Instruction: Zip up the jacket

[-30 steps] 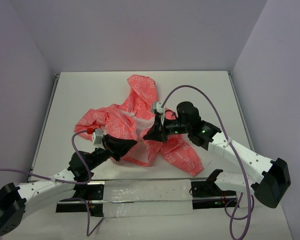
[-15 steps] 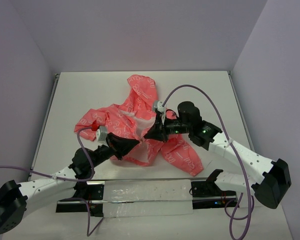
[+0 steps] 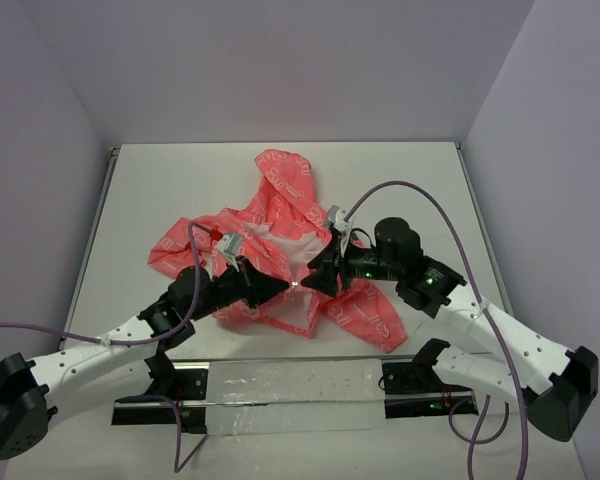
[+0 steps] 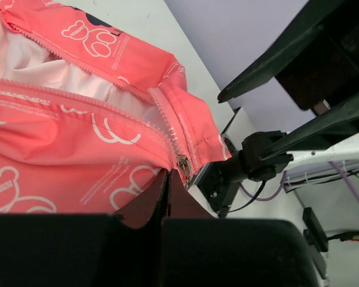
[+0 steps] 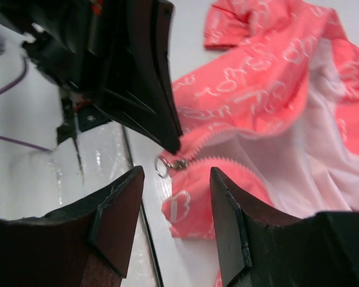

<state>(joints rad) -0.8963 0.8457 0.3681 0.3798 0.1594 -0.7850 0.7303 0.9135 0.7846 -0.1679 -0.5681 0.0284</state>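
Observation:
The coral-pink jacket [image 3: 280,200] lies crumpled and open at the table's middle, pale lining showing. Its zipper slider [image 3: 294,287] sits at the bottom of the teeth, near the hem. My left gripper [image 3: 280,288] is shut on the jacket's hem just beside the slider [image 4: 183,163]; in the left wrist view its closed tips [image 4: 166,174] meet the pink fabric [image 4: 78,149]. My right gripper [image 3: 308,283] faces it from the right, open. In the right wrist view the slider [image 5: 178,162] and its ring pull lie between the spread right gripper [image 5: 176,173] jaws, untouched.
A shiny strip [image 3: 280,385] runs along the table's near edge between the arm mounts. Purple cables [image 3: 420,195] loop over both arms. Walls close the white table [image 3: 160,180] on three sides.
The right gripper has opened and moved back a little to the right. The left gripper has moved right with the hem, so the two tips still nearly meet.

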